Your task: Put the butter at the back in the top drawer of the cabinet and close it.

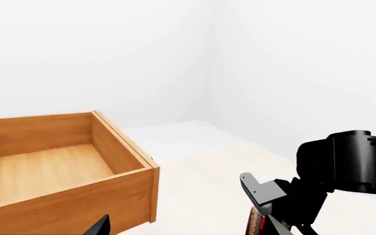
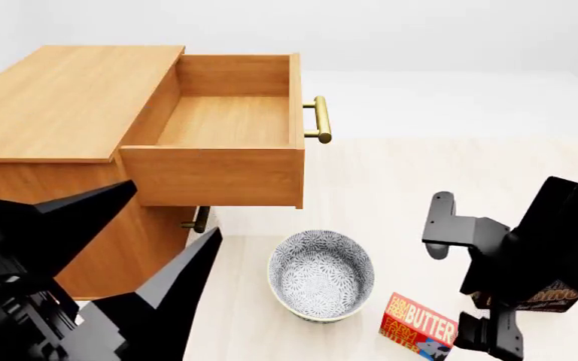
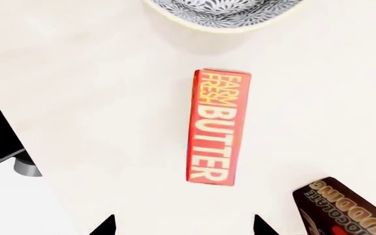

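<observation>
Below right claw (image 3: 181, 226), butter (image 3: 217, 126) unobstructed

Bowl (image 2: 321, 276) sits upright on the pale floor (image 2: 390, 180); patterned grey-white inside, cream outer wall, nothing in it. Pudding box (image 3: 348, 208) lies flat on the floor, brown, mostly out of frame. Well apart from the bowl. White walls (image 1: 109, 54) behind.
</observation>
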Controlling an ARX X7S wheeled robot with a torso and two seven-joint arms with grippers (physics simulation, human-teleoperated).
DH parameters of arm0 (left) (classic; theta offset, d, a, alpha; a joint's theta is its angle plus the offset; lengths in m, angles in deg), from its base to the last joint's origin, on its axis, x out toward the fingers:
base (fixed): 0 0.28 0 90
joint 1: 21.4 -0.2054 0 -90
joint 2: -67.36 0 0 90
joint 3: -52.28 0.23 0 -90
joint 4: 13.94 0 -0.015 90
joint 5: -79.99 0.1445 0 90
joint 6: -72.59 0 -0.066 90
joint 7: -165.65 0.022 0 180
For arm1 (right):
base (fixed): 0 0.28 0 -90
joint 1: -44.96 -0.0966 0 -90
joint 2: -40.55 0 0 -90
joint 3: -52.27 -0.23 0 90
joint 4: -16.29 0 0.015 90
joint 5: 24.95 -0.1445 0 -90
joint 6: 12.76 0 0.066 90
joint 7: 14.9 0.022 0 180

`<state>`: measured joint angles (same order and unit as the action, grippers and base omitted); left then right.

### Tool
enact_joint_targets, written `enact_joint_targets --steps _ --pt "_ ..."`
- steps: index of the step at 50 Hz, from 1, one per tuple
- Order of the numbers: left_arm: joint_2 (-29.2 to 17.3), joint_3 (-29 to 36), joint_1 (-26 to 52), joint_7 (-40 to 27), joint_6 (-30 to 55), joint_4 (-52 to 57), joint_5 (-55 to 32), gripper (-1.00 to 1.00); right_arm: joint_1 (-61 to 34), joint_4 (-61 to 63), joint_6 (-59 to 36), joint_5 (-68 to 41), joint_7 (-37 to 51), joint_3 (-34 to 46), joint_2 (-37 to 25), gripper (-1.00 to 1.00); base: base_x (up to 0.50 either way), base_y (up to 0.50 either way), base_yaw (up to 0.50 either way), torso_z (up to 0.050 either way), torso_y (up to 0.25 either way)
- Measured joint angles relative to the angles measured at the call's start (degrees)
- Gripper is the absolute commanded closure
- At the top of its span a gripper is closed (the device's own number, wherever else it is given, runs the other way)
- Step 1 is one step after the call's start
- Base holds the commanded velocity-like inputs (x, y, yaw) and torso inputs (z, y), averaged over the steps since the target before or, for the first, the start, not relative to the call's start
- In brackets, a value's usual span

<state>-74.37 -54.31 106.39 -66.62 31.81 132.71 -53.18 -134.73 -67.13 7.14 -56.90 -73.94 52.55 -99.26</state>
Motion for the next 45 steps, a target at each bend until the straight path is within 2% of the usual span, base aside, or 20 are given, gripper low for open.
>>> enact_joint_targets --steps 45 --pt "1.8 1.2 -0.4 -0.2 1.9 -0.8 1.3 -1.0 6.9 -11.5 4.3 2.6 3.8 1.8 5.3 -1.0 0.0 0.0 0.0 0.0 0.0"
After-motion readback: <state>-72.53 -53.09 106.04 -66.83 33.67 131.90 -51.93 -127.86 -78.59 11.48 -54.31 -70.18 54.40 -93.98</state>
